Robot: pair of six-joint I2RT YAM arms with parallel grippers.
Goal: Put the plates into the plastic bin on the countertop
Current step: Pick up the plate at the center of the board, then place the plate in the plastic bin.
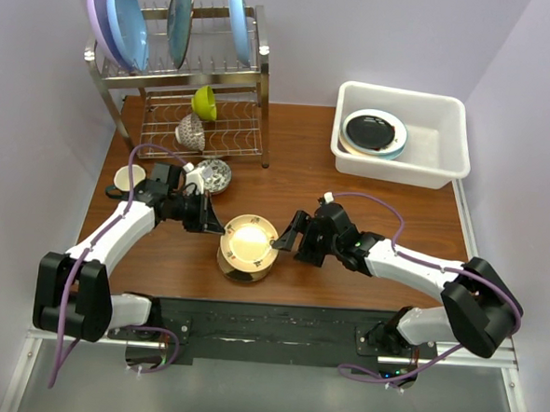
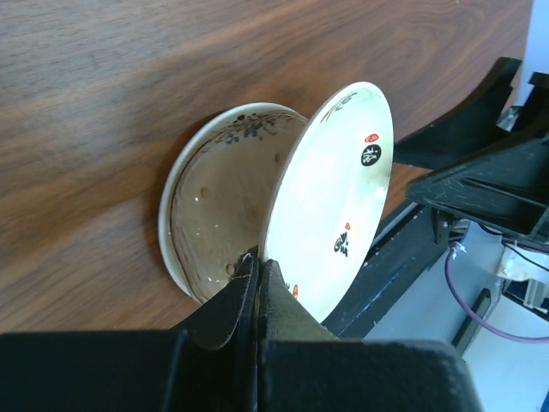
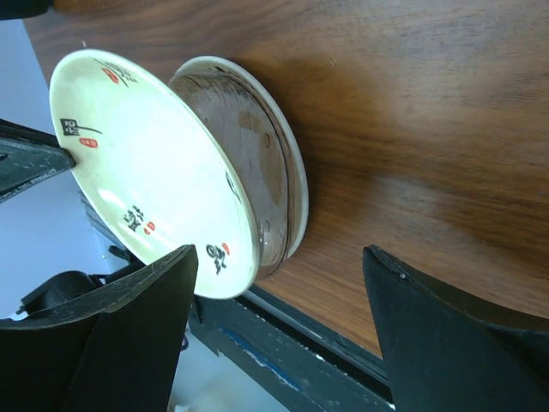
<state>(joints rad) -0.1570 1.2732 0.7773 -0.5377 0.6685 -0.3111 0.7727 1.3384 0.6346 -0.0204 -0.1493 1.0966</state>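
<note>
- Plates sit in separate places on the countertop [image 1: 424, 215]. At the far left, a small cream cup stands near the foot of the wire rack [image 1: 185, 79].
- The left gripper [image 2: 256, 262] reaches in from the left. Its two fingers are pressed together on the rim of the white plate with red spots [image 2: 330, 197], pinching it at the edge.
- That white plate stands steeply tilted, not flat. The pinched rim is raised and its marked inner face is turned toward the front edge of the countertop. Whether its low edge touches the plate beneath cannot be told.
- Under it, the gold-tan plate [image 2: 214, 197] lies flat near the front middle of the countertop.
- The right gripper [image 1: 287, 233] hangs just right of this pair. Its fingers are spread wide and touch neither plate.
- The plastic bin [image 1: 436, 136] stands at the far right corner, its long side running left to right. In its left half, a glossy black plate [image 1: 370, 130] lies flat on a cream-and-teal plate [image 1: 399, 144].
</note>
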